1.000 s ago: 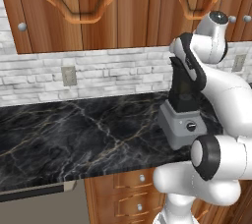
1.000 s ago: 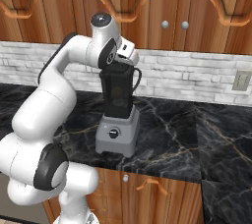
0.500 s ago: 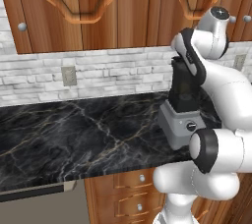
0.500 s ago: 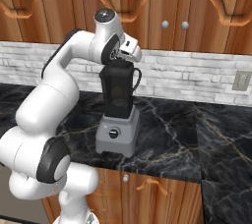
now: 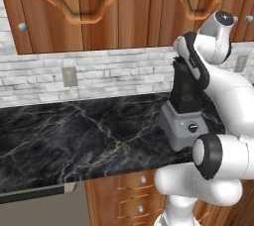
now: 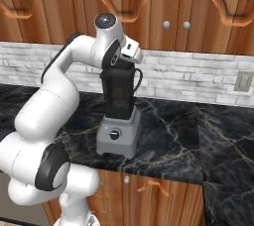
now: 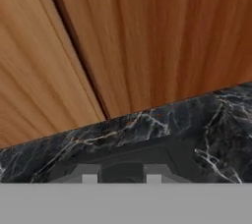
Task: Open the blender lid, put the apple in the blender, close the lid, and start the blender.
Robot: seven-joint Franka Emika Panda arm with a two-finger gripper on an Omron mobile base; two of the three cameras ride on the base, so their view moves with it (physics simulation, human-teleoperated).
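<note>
Right base view: the blender stands on the black marble tabletop near its front edge, grey base with round knob facing forward, dark jar upright. The hand sits at the jar's rim, where the blender lid cannot be made out; whether its fingers are spread or pressed together cannot be told. Wooden cabinets hang above a white brick backsplash.

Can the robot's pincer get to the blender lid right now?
Probably yes. The pincer hangs right at the top of the blender, where the lid sits, and nothing stands between them. The arm hides whether it already touches.
</note>
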